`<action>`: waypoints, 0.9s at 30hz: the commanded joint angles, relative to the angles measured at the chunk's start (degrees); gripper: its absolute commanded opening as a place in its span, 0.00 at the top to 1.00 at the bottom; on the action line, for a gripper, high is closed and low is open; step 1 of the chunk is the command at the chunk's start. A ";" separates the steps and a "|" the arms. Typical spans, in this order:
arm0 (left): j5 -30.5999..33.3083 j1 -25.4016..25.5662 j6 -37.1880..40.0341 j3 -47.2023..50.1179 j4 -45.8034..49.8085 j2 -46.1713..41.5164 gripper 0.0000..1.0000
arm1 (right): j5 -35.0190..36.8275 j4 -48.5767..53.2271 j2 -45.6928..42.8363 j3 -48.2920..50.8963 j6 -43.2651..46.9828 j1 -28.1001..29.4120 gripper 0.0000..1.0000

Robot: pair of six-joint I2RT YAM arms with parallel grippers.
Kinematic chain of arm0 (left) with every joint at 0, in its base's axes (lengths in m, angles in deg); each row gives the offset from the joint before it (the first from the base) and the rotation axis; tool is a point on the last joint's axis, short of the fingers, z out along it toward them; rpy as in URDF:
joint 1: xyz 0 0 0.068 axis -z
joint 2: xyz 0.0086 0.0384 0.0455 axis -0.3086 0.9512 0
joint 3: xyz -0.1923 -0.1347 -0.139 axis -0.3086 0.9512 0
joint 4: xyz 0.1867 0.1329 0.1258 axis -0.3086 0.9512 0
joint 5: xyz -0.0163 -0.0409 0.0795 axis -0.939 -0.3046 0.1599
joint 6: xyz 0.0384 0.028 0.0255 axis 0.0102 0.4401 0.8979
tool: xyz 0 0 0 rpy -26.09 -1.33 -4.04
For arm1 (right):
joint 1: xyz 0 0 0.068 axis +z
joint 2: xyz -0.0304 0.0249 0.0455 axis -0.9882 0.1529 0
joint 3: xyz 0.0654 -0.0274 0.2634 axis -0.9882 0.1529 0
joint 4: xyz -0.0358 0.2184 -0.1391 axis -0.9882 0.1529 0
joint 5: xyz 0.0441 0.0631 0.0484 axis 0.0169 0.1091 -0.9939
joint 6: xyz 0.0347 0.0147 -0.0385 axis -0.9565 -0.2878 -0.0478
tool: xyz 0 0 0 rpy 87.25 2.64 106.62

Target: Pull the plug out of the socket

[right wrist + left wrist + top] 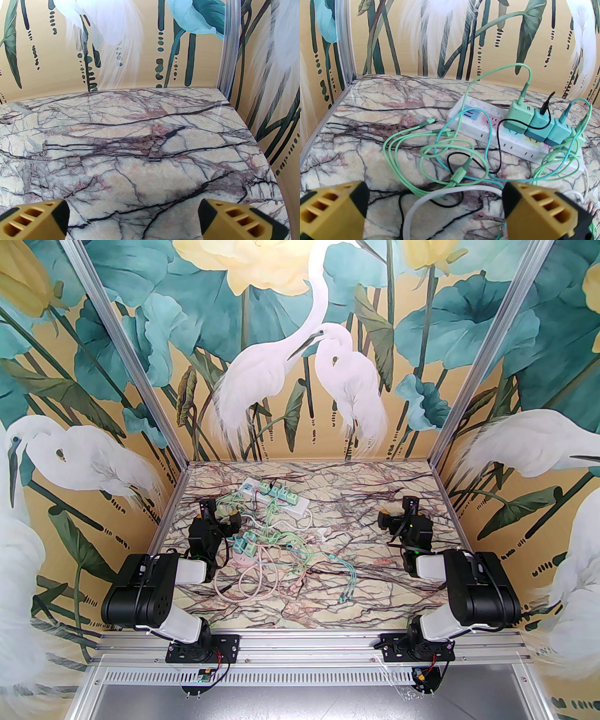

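**Workspace seen from above and from both wrists.** The marble-patterned table (375, 577) is bounded at the far edge and both sides by walls (300, 357) painted with herons and lotus leaves. The walls are joined at the far corners by two metal frame posts (126, 352). Open marble is seen from the right claw (133, 211) to the far right corner; its fingers are spread wide, with nothing between them.

The left half is crowded. The white power strip (478, 131) is laid slantwise near the far edge, ahead and to the right of the left claw (434, 201). That claw's fingers are likewise spread and empty, well short of the strip. Four plugs (519, 116) are counted in a row on the strip, two green and two teal, packed side by side. A tangle of cables (440, 150), green, teal, black and white, is spread between claw and strip. A further plug cluster (247, 544), too small to be counted, is seen nearer the left arm from overhead.
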 commanded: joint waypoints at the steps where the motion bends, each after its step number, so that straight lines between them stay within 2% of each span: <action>1: -1.25 -0.10 0.69 -1.01 0.84 0.31 0.00 | 0.44 0.17 -0.47 -0.48 -0.77 0.33 0.01; 27: -0.02 -0.10 0.16 -1.27 1.35 0.27 0.00 | 0.39 0.17 -0.43 -0.50 -0.77 0.33 0.01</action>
